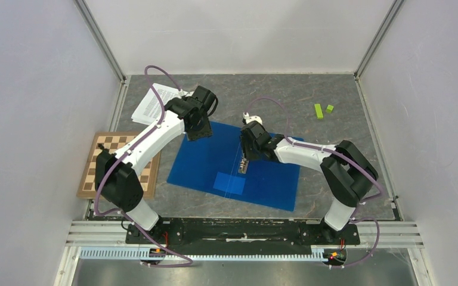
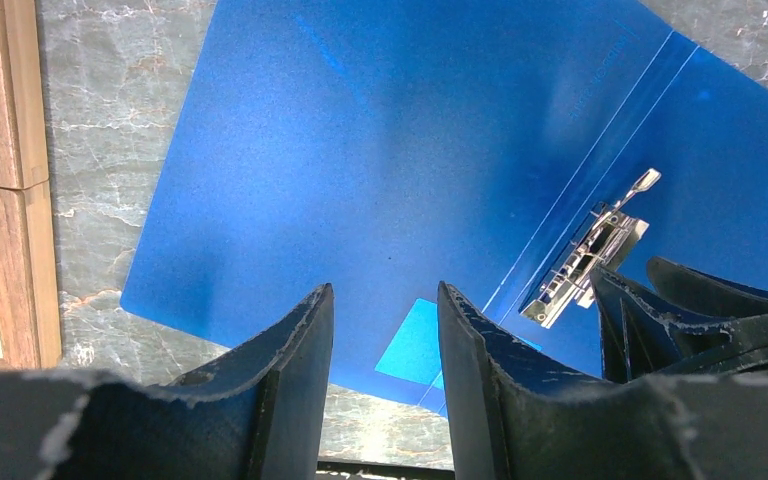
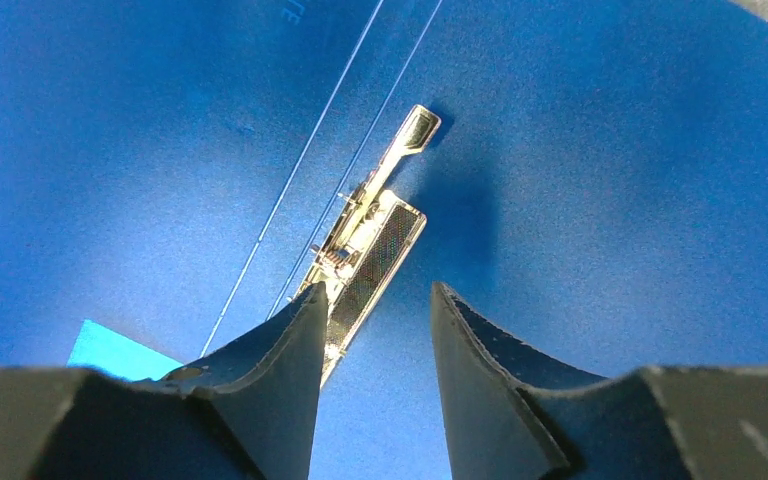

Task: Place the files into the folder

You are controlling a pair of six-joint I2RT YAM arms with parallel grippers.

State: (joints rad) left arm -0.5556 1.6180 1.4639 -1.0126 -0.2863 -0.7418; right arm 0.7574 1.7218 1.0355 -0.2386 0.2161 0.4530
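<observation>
The blue folder (image 1: 209, 158) lies open and flat in the middle of the table, with its metal clip (image 1: 243, 167) on the centre fold. The files (image 1: 155, 101), white printed sheets, lie at the back left, partly hidden under my left arm. My left gripper (image 1: 195, 132) is open and empty over the folder's far left corner; its wrist view shows the folder (image 2: 360, 150) and the clip (image 2: 590, 255) past the gripper (image 2: 382, 290). My right gripper (image 1: 245, 156) is open and empty just above the clip (image 3: 370, 245); the gripper (image 3: 377, 288) hovers over the folder (image 3: 610, 200).
A wooden chessboard (image 1: 104, 155) lies left of the folder, and its edge shows in the left wrist view (image 2: 5, 150). Two small green blocks (image 1: 319, 111) lie at the back right. Grey walls and metal rails enclose the table.
</observation>
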